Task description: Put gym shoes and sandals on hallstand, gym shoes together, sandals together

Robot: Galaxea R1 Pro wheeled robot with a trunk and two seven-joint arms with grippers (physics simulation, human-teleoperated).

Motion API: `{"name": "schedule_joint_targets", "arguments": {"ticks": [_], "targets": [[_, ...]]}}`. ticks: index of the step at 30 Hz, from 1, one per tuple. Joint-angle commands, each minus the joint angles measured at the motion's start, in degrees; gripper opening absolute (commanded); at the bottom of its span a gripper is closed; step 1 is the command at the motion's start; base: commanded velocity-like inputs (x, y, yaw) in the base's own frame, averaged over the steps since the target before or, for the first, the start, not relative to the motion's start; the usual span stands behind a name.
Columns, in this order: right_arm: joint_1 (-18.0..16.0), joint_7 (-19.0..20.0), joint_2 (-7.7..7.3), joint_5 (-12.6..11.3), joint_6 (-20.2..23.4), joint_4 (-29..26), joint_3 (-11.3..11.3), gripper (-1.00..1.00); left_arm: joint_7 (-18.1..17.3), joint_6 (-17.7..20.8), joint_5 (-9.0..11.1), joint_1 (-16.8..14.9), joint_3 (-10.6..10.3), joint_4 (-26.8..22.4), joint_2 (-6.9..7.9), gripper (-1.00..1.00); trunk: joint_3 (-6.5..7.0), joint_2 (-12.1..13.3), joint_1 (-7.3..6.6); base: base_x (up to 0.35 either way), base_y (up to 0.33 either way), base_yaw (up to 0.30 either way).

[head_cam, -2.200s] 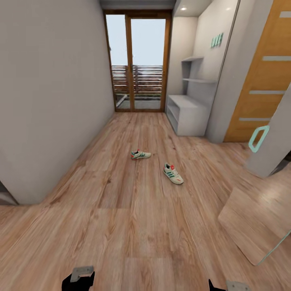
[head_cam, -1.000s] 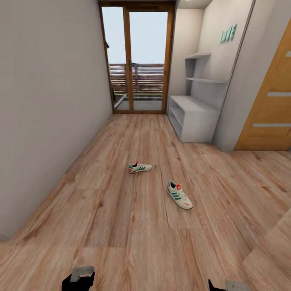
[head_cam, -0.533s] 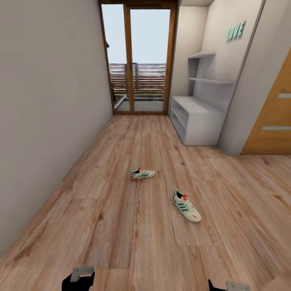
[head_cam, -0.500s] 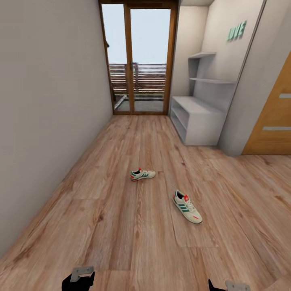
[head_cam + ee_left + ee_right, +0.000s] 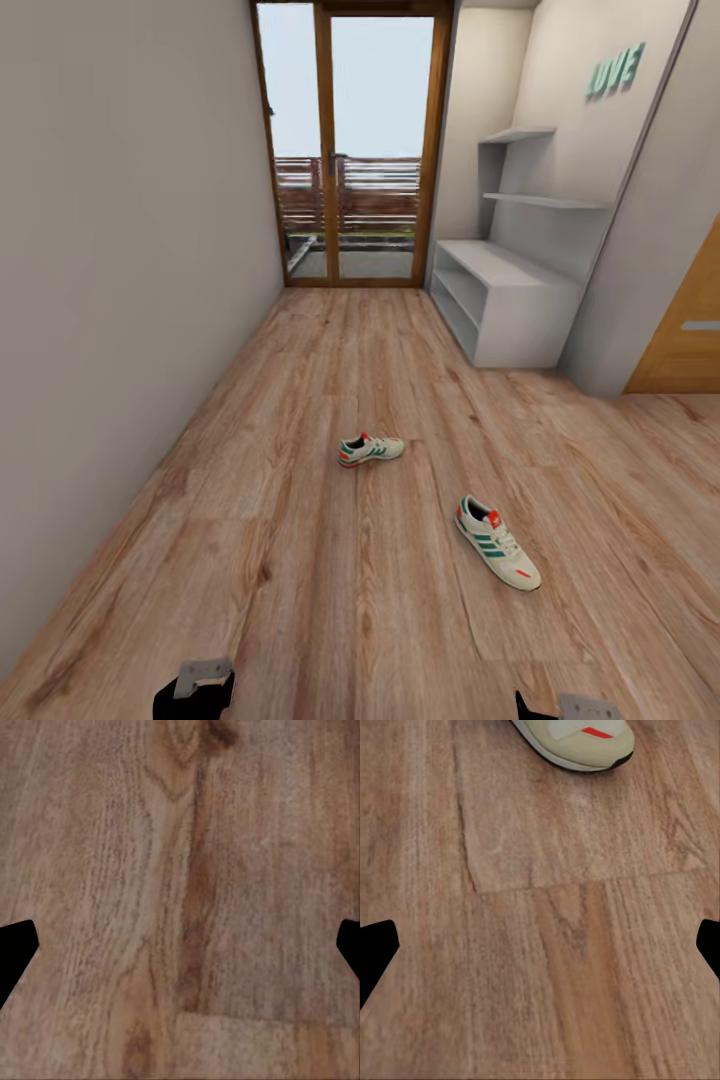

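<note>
Hallstand (image 5: 520,300) shelves bare — sneakers (image 5: 497,541) floorbound

Floor: light brown wood-grain planks (image 5: 300,520) running down the corridor.
Near shoe: a cream gym shoe (image 5: 498,542) with green stripes lies flat on the planks — its red-tipped toe (image 5: 577,742) also shows in the right wrist view.
Far shoe: its mate (image 5: 370,449) lies well apart, turned sideways.
Hallstand: pale grey unit (image 5: 515,300) standing on the floor by the right wall — bench top bare.

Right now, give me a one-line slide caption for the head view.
Two gym shoes lie apart on the corridor floor; the hallstand stands ahead at right, by the glass door.
</note>
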Motion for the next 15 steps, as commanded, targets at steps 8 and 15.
{"name": "schedule_joint_targets", "arguments": {"ticks": [8, 15], "targets": [[0.0, 0.0, 0.00, 0.1, -0.2, 0.0, -0.1, 1.00, -0.1, -0.2, 0.4, 0.0, 0.0, 0.0, -0.01, 1.00, -0.05, 0.0, 0.02, 0.286, 0.230, 0.000], [0.0, 0.0, -0.01, 0.1, -0.2, 0.0, -0.1, 1.00, -0.1, -0.2, 0.4, 0.0, 0.0, 0.0, -0.01, 1.00, -0.05, 0.0, 0.02, 0.285, 0.230, -0.080]]}}
